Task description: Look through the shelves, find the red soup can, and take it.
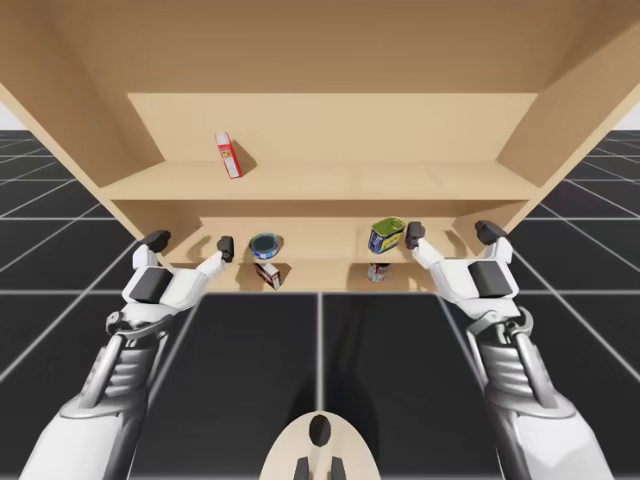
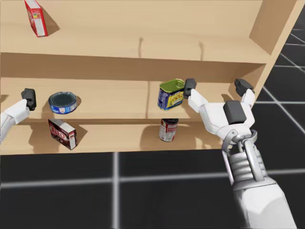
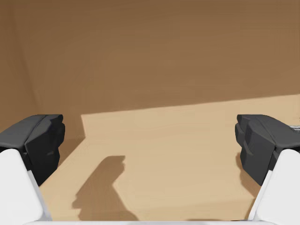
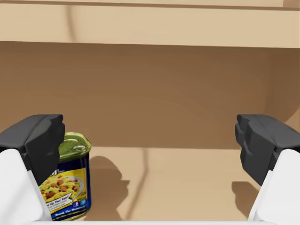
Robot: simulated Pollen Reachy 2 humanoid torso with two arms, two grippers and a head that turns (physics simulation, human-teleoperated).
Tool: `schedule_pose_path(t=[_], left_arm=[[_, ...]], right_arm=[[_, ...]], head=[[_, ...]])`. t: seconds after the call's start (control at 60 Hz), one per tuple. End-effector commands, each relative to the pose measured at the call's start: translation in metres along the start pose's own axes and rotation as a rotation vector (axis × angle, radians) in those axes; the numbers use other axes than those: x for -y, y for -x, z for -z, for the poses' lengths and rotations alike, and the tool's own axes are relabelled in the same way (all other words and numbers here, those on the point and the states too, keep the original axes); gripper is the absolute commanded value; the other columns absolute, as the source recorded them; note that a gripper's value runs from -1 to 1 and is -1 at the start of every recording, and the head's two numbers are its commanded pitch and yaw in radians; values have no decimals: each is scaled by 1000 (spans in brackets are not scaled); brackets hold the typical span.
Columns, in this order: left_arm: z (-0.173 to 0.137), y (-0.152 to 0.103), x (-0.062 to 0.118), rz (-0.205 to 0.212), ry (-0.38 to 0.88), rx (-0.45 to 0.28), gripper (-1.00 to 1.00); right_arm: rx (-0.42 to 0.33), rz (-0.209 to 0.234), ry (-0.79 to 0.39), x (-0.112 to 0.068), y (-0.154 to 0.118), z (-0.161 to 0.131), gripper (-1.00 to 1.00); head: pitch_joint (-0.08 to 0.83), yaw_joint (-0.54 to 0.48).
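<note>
The red soup can (image 2: 168,129) (image 1: 378,271) stands upright on the bottom shelf, straight below a blue and yellow tin with a green lid (image 2: 171,94) (image 1: 386,236) on the middle shelf. My right gripper (image 2: 216,87) (image 1: 452,234) (image 4: 150,150) is open at middle-shelf height, above and right of the soup can. One of its fingers partly hides the tin (image 4: 70,176). My left gripper (image 1: 190,244) (image 3: 150,150) is open at the left end of the middle shelf, facing bare board, and its fingertip (image 2: 28,98) shows in the head view.
A flat blue can (image 2: 62,102) sits on the middle shelf left of centre. A dark brown and white box (image 2: 62,133) lies below it on the bottom shelf, and a red box (image 2: 36,17) stands on the top shelf. The shelf's side wall (image 2: 274,28) rises right of my right gripper.
</note>
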Motion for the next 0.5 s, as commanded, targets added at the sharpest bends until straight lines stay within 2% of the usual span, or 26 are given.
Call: schedule_pose_path(t=[0.017, 0.15, 0.183, 0.317, 0.367, 0.383, 0.5], left_arm=[[-1, -1, 0, -5, 8, 8, -1000], [-1, -2, 1, -7, 14, 28, -1000], [-1, -2, 1, -9, 15, 32, -1000], [-3, -3, 1, -18, 19, 45, -1000], [-3, -4, 0, -21, 18, 48, -1000], [-3, -4, 0, -21, 18, 49, -1000], [-3, -5, -1, -26, 15, 53, -1000]], right_arm=[[5, -4, -1, -4, -1, -2, -1000], [4, 20, -36, -7, -14, -16, -1000], [6, 41, -67, -10, -20, -25, -1000], [0, 57, -149, -21, -32, -63, -1000], [35, 109, -153, -27, -29, -74, -1000], [20, 83, -178, -28, -27, -80, -1000], [-19, 82, -230, -29, -10, -108, -1000]], head=[[583, -203], [590, -194], [587, -190], [590, -197], [591, -204], [591, -208], [592, -232]])
